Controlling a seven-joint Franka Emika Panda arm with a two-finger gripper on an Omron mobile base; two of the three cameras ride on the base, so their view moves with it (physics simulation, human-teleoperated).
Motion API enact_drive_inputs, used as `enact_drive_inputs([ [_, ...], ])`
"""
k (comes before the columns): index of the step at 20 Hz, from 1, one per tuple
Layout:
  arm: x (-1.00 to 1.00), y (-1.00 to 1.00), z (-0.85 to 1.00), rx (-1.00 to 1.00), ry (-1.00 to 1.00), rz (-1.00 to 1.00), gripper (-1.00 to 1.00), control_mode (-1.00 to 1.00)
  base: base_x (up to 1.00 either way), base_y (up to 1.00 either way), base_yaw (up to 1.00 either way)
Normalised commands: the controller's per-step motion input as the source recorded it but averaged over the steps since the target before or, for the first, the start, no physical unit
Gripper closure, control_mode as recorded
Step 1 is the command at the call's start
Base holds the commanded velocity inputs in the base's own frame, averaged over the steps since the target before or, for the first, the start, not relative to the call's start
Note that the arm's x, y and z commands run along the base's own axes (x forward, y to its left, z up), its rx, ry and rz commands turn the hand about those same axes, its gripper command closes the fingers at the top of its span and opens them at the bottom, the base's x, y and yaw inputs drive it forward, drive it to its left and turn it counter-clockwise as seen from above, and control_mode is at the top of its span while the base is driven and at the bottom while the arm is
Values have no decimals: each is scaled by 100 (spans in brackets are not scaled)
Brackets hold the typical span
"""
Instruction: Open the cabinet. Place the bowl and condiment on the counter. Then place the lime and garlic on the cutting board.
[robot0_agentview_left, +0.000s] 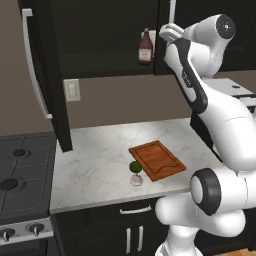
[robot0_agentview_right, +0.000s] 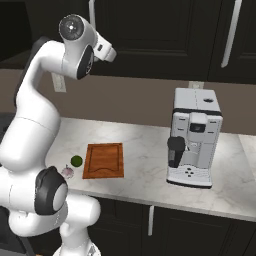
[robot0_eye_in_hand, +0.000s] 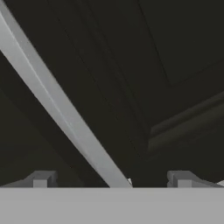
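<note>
Gripper, jaws apart in front of closed neighbouring door's handle, seemingly untouched: closing off-centre risks slipping off; reaching hand may strike condiment

the arm is showing glossy white, rounded shells, with dark bands sitting at its joints. a round dark cap with a small pale centre is capping the topmost joint. a black strip is running along one upper link. the gripper is showing two small grey, blocky fingertips.
</note>
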Motion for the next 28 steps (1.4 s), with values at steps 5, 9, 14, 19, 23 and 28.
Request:
enact_drive_inputs([
  [5,35,0,-8,0,0,0,-100,-100,0,0,0],
  [9,33,0,-8,0,0,0,-100,-100,0,0,0],
  [14,35,0,-7,0,0,0,-100,-100,0,0,0],
  [19,34,0,-9,0,-1,0,-100,-100,0,0,0],
  [23,30,0,-17,0,-3,0,-100,-100,0,0,0],
  [28,24,-2,-20,0,-5,0,100,-100,0,0,0],
])
